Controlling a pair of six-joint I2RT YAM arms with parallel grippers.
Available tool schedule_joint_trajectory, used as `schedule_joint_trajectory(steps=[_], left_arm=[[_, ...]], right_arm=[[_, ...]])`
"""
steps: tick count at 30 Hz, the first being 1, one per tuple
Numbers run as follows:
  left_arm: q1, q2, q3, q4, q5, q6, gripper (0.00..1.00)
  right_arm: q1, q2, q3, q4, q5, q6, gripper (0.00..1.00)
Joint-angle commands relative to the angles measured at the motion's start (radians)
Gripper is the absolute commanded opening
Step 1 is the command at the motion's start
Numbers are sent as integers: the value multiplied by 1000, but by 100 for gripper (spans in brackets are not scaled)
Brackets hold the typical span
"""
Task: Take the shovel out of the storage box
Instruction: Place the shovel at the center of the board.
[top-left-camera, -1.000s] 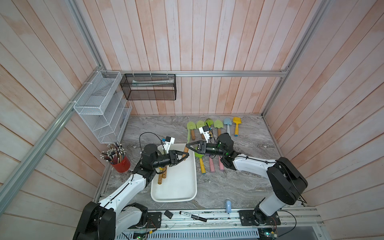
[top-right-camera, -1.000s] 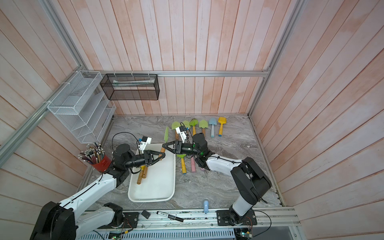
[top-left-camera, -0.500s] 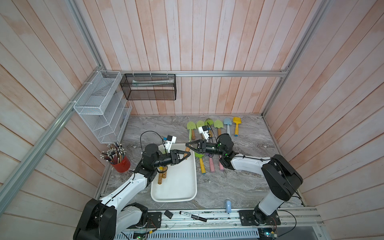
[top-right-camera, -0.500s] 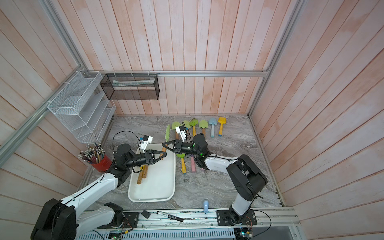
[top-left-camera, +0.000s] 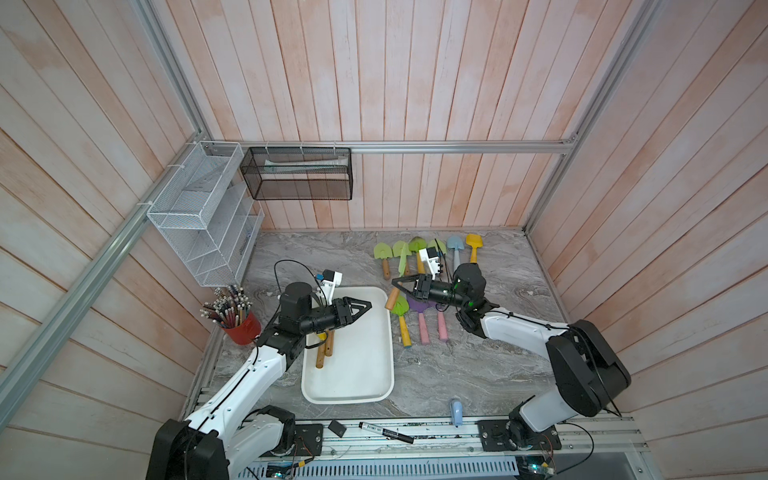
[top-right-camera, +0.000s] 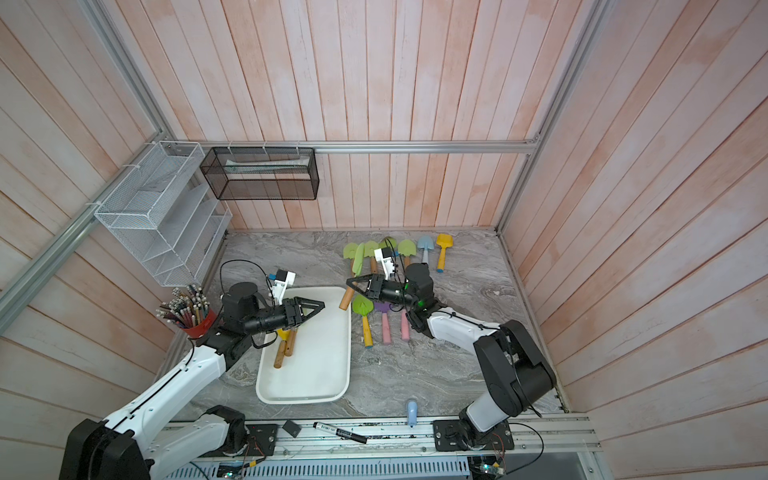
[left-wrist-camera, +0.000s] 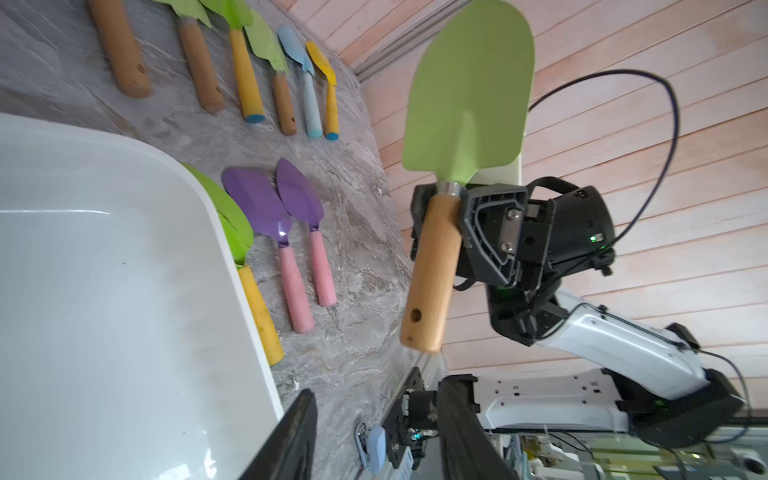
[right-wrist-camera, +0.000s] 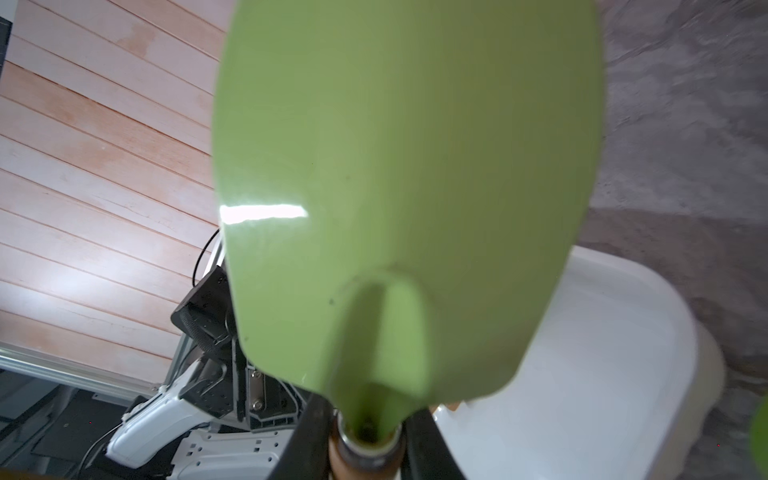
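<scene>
The shovel has a light green blade and a wooden handle. My right gripper is shut on the handle's top, just under the blade, and holds it in the air past the far right corner of the storage box. This white tub also shows in the left wrist view. My left gripper hovers over the box's far end, open and holding nothing. Two more wooden handles lie in the box, partly under my left arm.
Several shovels lie on the marble table right of the box, in a far row and a near row. A red cup of pencils stands left of the box. White wire rack and black mesh basket hang on the walls.
My right gripper closed on the shovel's handle below the blade. My left gripper, shut on the handle before, has opened and let go.
</scene>
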Motion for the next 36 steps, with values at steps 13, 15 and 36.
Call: schedule_joint_trajectory(steps=[13,15,36], left_arm=[[-49,57,112,-505,-555,230,49],[-52,61,106,-511,-584,227,49],[-78,58,29,-529,-771,200,49]], right_arm=[[-160,-148,68,-912,555,-537,16],[-164,-145,65,-947,627,-562,16],[-175,9,43,-1020,909,-647,17]])
